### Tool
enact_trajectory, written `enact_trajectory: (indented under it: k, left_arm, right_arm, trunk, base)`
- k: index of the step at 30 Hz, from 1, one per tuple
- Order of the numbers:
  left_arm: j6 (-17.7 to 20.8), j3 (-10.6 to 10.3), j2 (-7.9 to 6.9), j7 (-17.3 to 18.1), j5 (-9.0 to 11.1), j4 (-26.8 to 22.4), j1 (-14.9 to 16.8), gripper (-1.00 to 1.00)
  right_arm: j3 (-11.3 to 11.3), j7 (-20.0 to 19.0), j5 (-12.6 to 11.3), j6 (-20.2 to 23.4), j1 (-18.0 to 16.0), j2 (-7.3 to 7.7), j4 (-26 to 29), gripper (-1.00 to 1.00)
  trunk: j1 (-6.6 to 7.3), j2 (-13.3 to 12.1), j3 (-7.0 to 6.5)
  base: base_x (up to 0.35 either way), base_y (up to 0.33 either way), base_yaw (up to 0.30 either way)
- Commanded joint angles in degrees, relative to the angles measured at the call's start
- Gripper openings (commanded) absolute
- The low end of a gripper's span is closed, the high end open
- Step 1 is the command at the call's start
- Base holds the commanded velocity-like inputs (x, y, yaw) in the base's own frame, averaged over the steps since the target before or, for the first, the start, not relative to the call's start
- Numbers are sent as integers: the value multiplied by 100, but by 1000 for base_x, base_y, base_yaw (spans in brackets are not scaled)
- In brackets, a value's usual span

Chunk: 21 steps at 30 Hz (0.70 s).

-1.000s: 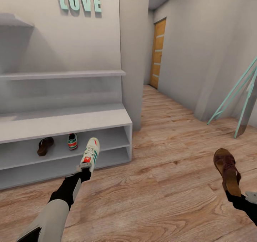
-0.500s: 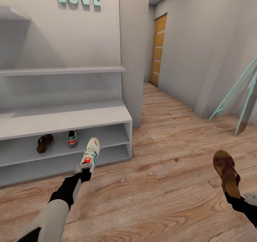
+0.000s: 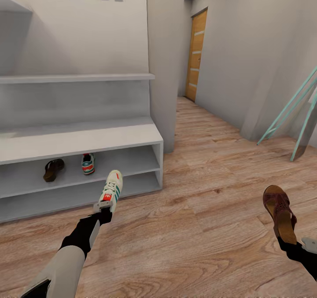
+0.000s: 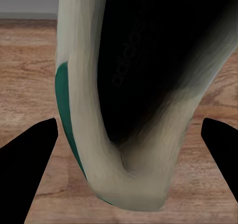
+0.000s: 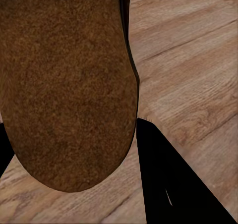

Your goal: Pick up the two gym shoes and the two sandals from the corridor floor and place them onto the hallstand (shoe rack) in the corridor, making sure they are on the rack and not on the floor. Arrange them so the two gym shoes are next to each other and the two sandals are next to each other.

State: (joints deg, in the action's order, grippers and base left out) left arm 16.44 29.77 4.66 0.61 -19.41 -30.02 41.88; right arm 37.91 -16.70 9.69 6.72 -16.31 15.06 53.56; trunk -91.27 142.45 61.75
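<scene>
A white gym shoe with green stripes hangs toe-up in front of the hallstand, with my left gripper shut on its heel end. In the left wrist view the shoe's opening sits between the dark fingers. At the lower right, my right gripper is shut on a reddish-brown sandal held above the corridor floor. Its sole shows close up beside a finger. On the hallstand's upper shoe tier, a second sandal and a second gym shoe stand a little apart.
A grey wall pillar rises right of the hallstand. The corridor runs back to an orange door. A teal slanted frame leans at the far right. Open plank floor lies between the two arms.
The whole picture has shifted upward, so the camera has moved. Both grippers keep the same hold on the gym shoe and the sandal.
</scene>
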Motion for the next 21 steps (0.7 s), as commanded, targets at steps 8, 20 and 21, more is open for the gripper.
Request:
enact_trajectory:
  k: [8,20,21]
  left_arm:
    - [-253,35,-79,6,-22,-6,-3,-100]
    - [-362,11,-96,19,-65,-4,35,-100]
    - [-358,-6,-100,17,-66,-2,36,-100]
  right_arm:
    - [21,-43,41,16,-4,-3,-13,-100]
    - [28,-53,55,-23,44,-228,-89,-100]
    - [29,-53,54,-26,45,-261,-93,-100]
  trunk:
    - [-53,86,201]
    - [-53,86,204]
    - [-53,86,204]
  base:
    - [0,0,0]
    - [0,0,0]
    - [0,0,0]
